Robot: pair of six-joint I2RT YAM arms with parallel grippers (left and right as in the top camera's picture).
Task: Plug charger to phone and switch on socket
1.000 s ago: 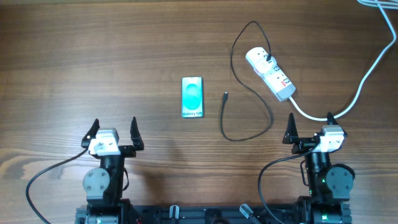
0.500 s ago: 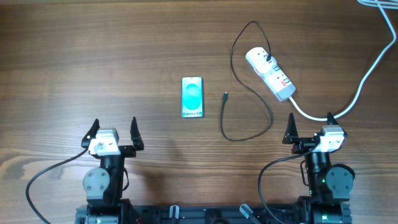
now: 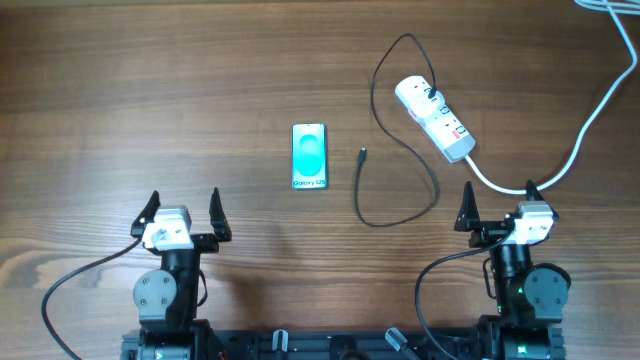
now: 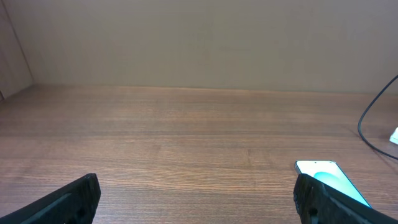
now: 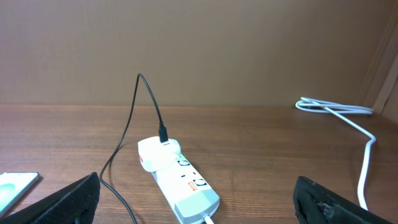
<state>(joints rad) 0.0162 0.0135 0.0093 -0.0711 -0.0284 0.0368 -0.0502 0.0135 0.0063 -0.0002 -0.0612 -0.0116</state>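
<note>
The phone [image 3: 309, 156] lies flat mid-table, its teal screen lit; its top corner shows in the left wrist view [image 4: 323, 175]. The charger, a thin black cable [image 3: 425, 172], loops from the socket to a free plug tip [image 3: 361, 155] just right of the phone. The socket, a white power strip [image 3: 433, 118], lies slanted at the right and shows in the right wrist view [image 5: 180, 182]. My left gripper [image 3: 184, 212] is open and empty, below and left of the phone. My right gripper [image 3: 500, 208] is open and empty, below the socket.
A thick white cord [image 3: 590, 120] runs from the socket's near end up to the top right corner, with a coil at the back in the right wrist view [image 5: 336, 109]. A plain wall stands behind the wooden table [image 3: 150, 90].
</note>
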